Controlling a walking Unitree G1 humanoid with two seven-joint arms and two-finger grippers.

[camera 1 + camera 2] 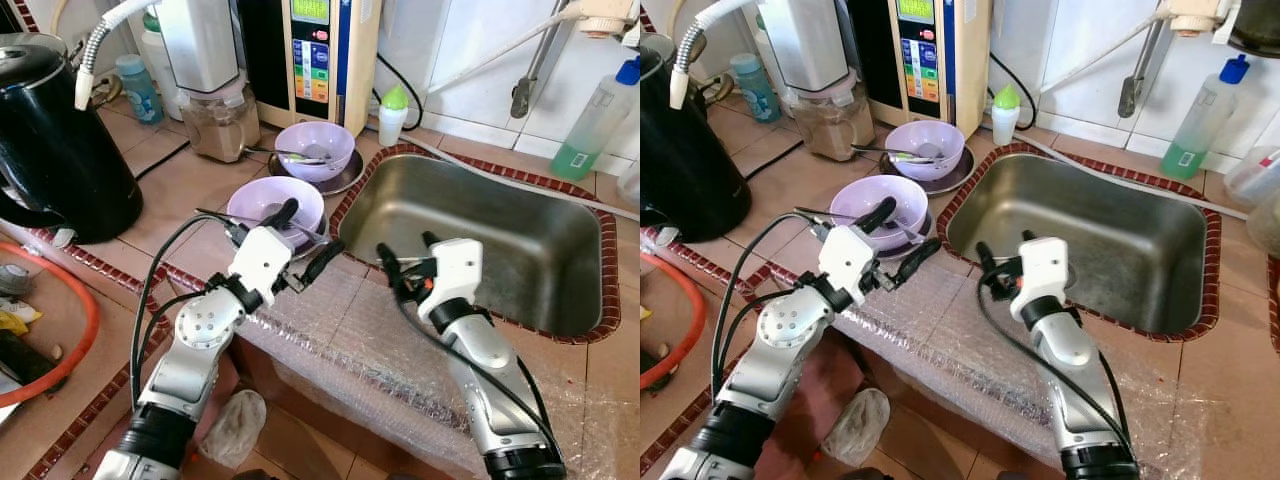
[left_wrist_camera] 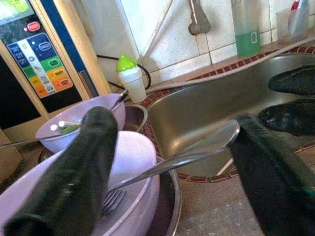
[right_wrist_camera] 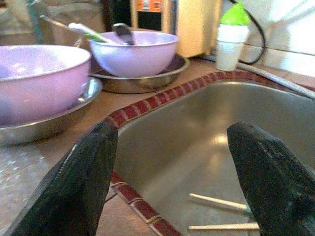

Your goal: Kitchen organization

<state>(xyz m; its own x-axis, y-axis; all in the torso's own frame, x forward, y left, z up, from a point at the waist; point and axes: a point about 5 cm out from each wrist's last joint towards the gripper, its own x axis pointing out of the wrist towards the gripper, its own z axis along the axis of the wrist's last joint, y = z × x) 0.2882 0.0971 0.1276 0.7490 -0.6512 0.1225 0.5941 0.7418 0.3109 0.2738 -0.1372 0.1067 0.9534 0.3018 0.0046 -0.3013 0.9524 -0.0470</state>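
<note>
Hovering just beside the near lilac bowl (image 1: 275, 205), the left claw (image 1: 305, 240) is spreading its fingers wide around a spoon (image 2: 197, 150) whose handle is jutting from that bowl toward it. The right claw (image 1: 405, 262) is hanging open over the near rim of the steel sink (image 1: 480, 240), gripping nothing. Two utensils (image 3: 221, 214) are already lying in the basin; both bowls, the far one (image 1: 315, 148) beyond the left claw, are still waiting on the tabletop (image 1: 170, 200).

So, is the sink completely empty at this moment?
No, the right wrist view shows two thin white sticks lying on the bottom of the sink.
</note>
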